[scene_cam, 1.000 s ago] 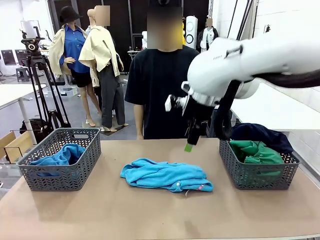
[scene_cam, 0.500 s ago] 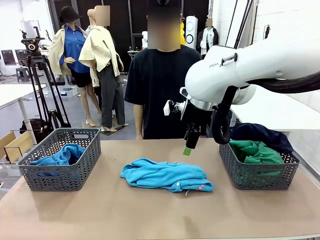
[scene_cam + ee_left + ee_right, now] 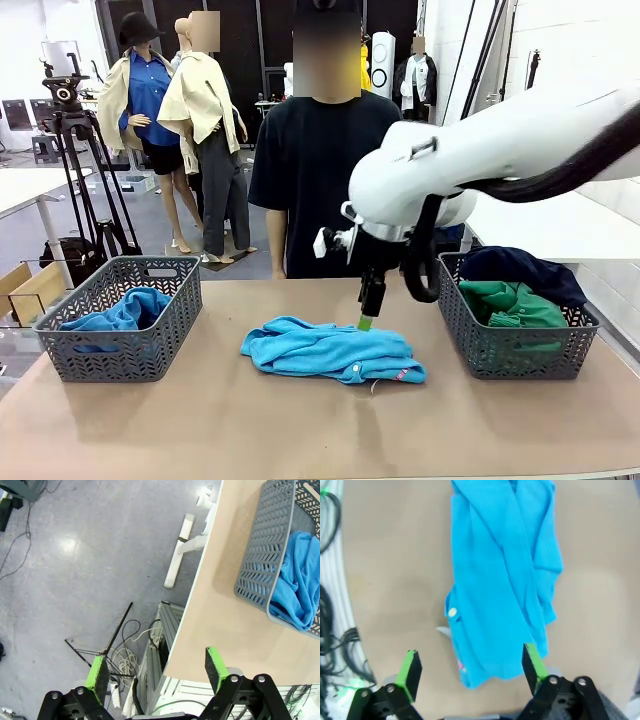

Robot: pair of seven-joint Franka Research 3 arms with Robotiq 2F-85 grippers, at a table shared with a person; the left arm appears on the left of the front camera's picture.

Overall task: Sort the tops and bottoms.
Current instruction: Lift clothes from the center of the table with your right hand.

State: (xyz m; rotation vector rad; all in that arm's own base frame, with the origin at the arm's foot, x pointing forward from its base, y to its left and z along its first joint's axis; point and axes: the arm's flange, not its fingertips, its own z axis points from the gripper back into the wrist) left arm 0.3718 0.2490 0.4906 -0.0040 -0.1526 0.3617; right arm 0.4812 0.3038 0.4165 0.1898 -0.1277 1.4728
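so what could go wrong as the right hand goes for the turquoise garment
The open right hand hangs over one end of the turquoise garment, so a pinch there may catch a single layer and let the rest drag. The garment belongs in the left basket, a long carry across the table.

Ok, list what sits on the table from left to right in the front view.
Left basket holding the medium blue bottoms → turquoise bottoms lying mid-table → right basket holding the green top and navy top.
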